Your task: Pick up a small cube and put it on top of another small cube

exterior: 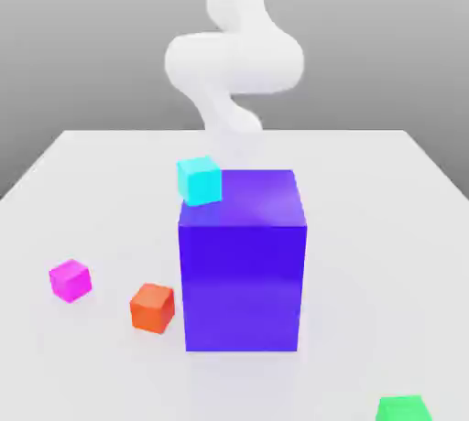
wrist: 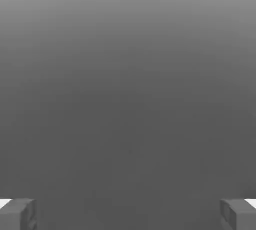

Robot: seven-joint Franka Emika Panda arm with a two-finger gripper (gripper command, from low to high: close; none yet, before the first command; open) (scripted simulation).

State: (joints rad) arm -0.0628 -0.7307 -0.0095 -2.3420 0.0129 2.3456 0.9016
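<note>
The small magenta-pink cube (exterior: 70,280) sits on the white table (exterior: 366,227) toward the exterior view's left, near the front. An orange-red cube (exterior: 152,307) lies just to its right, beside the big blue-purple block (exterior: 243,259). A cyan cube (exterior: 200,180) rests by the block's far upper left corner. My white arm (exterior: 234,62) rises behind the block, far from the magenta cube. In the hand view my gripper (wrist: 128,215) is open, its grey fingertips (wrist: 17,215) spread wide with nothing between them, facing plain grey background.
The tall blue-purple block stands mid-table between the arm and the front cubes. A green cube (exterior: 403,408) lies at the front edge on the exterior view's right. Bare table stretches along both sides of the block.
</note>
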